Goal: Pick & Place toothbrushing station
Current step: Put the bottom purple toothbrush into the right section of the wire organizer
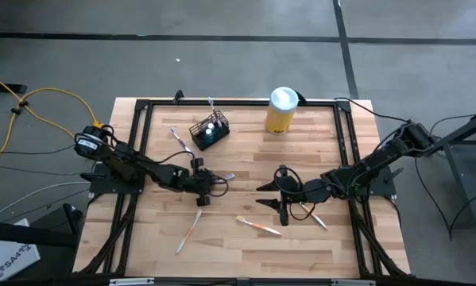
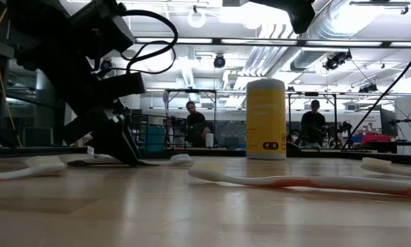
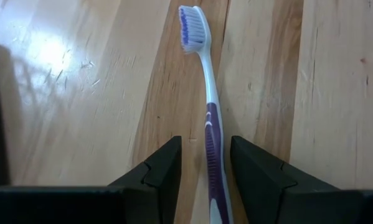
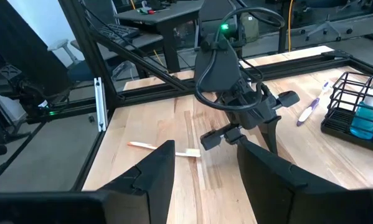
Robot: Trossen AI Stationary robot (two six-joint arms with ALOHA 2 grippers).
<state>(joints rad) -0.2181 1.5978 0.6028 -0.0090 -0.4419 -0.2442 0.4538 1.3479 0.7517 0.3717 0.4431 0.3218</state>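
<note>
standing barely begun, by my reading: the small black wire-mesh toothbrushing station (image 1: 210,132) sits untouched at the far side of the pale wooden surface (image 1: 245,246), near one yellow cylindrical canister (image 1: 280,111). one station, about five loose toothbrushes. left gripper (image 3: 205,163) — jaws parted around a purple-and-white toothbrush (image 3: 206,99), not yet closed; right gripper (image 4: 205,163) jaws apart, empty.

The left gripper (image 4: 251,134) points down at the table (image 4: 298,162). The black wire holder (image 4: 354,102) stands beyond it, a purple toothbrush (image 4: 313,107) between them.
</note>
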